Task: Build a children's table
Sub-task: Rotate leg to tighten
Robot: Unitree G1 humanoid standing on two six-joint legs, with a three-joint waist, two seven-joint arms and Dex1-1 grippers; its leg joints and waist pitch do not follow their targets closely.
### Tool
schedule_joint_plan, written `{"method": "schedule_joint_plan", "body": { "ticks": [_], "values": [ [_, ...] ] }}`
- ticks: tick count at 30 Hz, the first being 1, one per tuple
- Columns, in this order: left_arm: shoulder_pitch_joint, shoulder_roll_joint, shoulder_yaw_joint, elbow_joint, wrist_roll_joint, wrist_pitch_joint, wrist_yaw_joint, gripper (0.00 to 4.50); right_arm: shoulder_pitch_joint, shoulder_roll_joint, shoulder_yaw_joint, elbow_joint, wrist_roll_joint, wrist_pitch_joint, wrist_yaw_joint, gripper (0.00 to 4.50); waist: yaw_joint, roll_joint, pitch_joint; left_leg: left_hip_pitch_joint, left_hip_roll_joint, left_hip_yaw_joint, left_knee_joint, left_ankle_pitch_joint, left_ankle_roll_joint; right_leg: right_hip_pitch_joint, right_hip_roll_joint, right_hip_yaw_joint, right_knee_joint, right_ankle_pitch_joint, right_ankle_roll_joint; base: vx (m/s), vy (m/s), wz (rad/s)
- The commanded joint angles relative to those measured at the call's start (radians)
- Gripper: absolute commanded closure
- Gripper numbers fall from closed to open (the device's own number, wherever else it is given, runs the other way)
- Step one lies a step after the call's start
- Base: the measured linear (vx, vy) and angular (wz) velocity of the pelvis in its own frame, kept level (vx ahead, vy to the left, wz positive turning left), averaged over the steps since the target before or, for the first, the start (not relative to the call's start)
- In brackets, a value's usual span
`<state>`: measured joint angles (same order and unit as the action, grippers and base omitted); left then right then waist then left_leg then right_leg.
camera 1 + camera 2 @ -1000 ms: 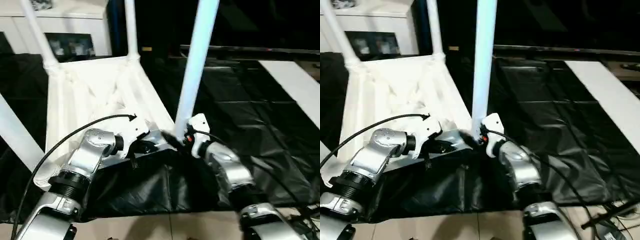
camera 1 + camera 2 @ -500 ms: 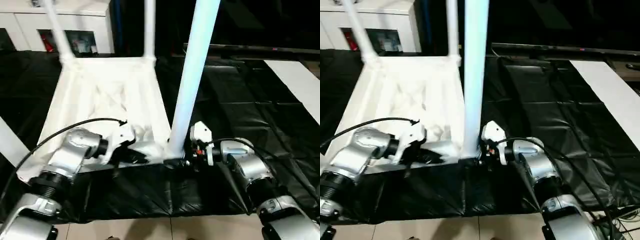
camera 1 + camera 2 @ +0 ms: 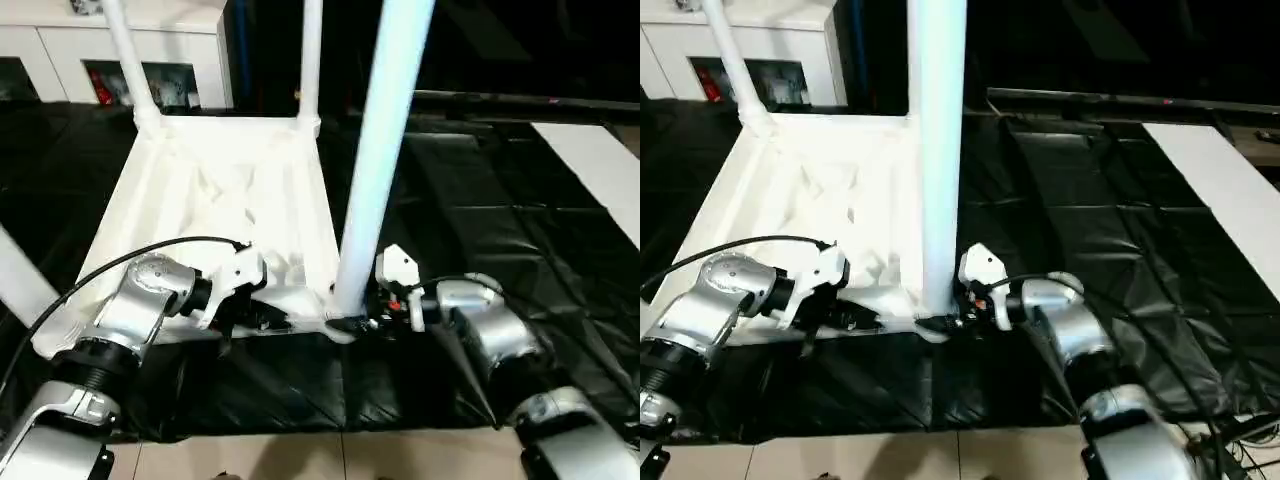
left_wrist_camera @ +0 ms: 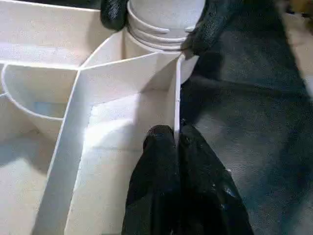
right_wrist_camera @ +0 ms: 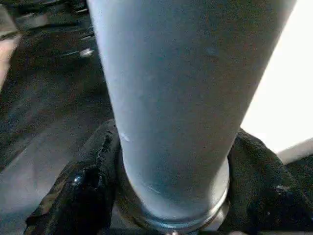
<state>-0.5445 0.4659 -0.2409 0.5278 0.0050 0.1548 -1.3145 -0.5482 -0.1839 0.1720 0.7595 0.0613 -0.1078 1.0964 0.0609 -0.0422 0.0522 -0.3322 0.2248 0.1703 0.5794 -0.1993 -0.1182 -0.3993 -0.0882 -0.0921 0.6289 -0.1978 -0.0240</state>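
White plastic top [image 3: 230, 200]: left tool [image 4: 176, 142] pinched its rim shut; right tool [image 5: 171, 196] clasped the leg [image 3: 385, 150]. A tilted leg could jam its socket.

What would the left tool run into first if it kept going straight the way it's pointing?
Probably the leg seated in the tabletop's near corner socket. The left tool, shut on the tabletop's edge wall, points along that wall toward it. The right tool already brackets that leg.
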Motion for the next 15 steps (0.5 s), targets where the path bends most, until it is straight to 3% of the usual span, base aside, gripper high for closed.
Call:
{"method": "schedule_joint_plan", "body": {
  "ticks": [1, 3, 6, 11, 14, 15],
  "values": [
    [-0.020, -0.059, -0.010, -0.008, 0.007, 0.028, 0.075, 4.50, 0.002, 0.038, -0.012, 0.023, -0.041, -0.006, -0.177, 1.82, -0.006, 0.021, -0.054, -0.003, 0.008, 0.004, -0.071, -0.250, 0.000, 0.051, -0.052, 0.055, -0.093, -0.297, -0.202, 0.000, 0.000, 0.00],
    [-0.023, -0.118, 0.004, -0.021, 0.011, 0.075, 0.175, 4.50, 0.006, 0.106, -0.058, 0.038, -0.031, 0.020, -0.350, 1.82, -0.011, 0.027, -0.053, -0.010, 0.007, 0.001, -0.073, -0.242, -0.008, 0.054, -0.053, 0.056, -0.095, -0.334, -0.177, 0.000, 0.000, 0.00],
    [-0.027, -0.182, 0.013, -0.034, 0.012, 0.111, 0.262, 4.50, 0.009, 0.186, -0.090, 0.047, -0.018, 0.050, -0.489, 1.83, -0.019, 0.024, -0.054, -0.011, 0.004, -0.001, -0.073, -0.241, -0.012, 0.051, -0.050, 0.053, -0.098, -0.340, -0.169, 0.000, 0.000, 0.00],
    [-0.011, -0.264, -0.013, -0.075, 0.014, 0.149, 0.324, 4.50, -0.002, 0.326, -0.084, 0.066, -0.029, 0.052, -0.656, 1.83, -0.023, 0.032, -0.057, -0.015, 0.003, 0.001, -0.072, -0.218, 0.013, 0.048, -0.049, 0.055, -0.099, -0.301, -0.169, 0.000, 0.000, 0.00],
    [-0.004, -0.266, -0.025, -0.083, 0.019, 0.151, 0.321, 4.50, -0.008, 0.349, -0.077, 0.062, -0.034, 0.012, -0.669, 1.83, -0.026, 0.035, -0.057, -0.014, 0.003, 0.001, -0.073, -0.226, 0.012, 0.047, -0.047, 0.054, -0.096, -0.276, -0.176, 0.000, 0.000, 0.00],
    [-0.002, -0.264, -0.023, -0.087, 0.020, 0.156, 0.322, 4.50, -0.010, 0.350, -0.080, 0.061, -0.038, 0.004, -0.674, 1.48, -0.027, 0.033, -0.057, -0.014, 0.002, 0.001, -0.073, -0.231, 0.015, 0.048, -0.047, 0.054, -0.097, -0.275, -0.177, 0.000, 0.000, 0.00]
  ]
}}
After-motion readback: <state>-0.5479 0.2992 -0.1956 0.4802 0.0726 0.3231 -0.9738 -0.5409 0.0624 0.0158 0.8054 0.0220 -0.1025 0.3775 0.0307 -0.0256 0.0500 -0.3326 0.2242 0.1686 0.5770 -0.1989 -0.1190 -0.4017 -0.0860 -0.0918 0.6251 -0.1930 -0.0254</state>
